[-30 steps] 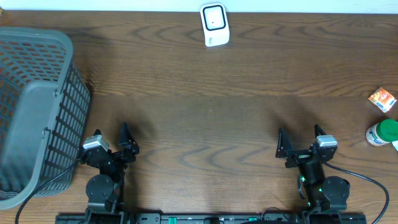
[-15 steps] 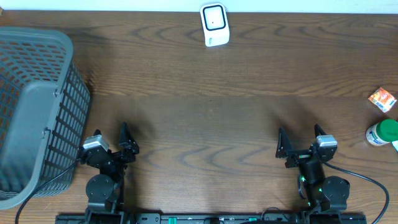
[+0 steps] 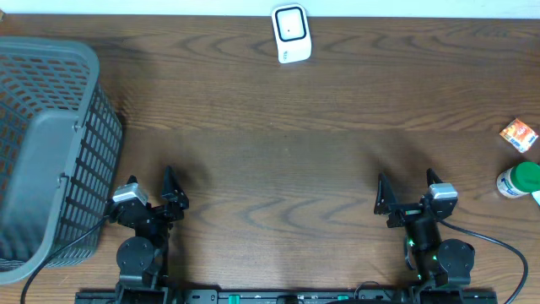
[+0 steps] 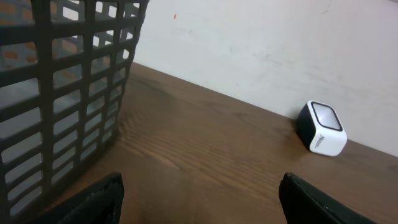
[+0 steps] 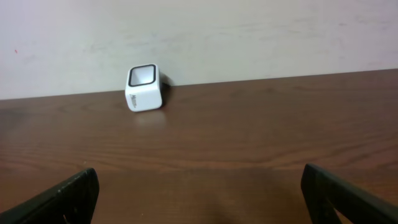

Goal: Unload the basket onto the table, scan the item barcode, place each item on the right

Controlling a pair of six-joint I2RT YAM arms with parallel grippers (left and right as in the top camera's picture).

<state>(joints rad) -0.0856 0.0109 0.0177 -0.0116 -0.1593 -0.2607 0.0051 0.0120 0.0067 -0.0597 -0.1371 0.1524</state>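
Note:
The white barcode scanner (image 3: 291, 34) with its dark window stands at the table's far edge, also visible in the left wrist view (image 4: 323, 127) and the right wrist view (image 5: 144, 87). Two items lie at the right edge: an orange packet (image 3: 519, 134) and a white bottle with a green cap (image 3: 517, 181). My left gripper (image 3: 149, 181) (image 4: 200, 186) rests open near the front left, nothing between its fingers. My right gripper (image 3: 407, 187) (image 5: 199, 180) stands wide open near the front right, empty, well left of the bottle.
A tall grey mesh basket (image 3: 46, 152) (image 4: 62, 93) fills the left side, close beside my left arm. A pale wall rises behind the scanner. Bare wooden tabletop (image 3: 278, 152) stretches between the grippers and the scanner.

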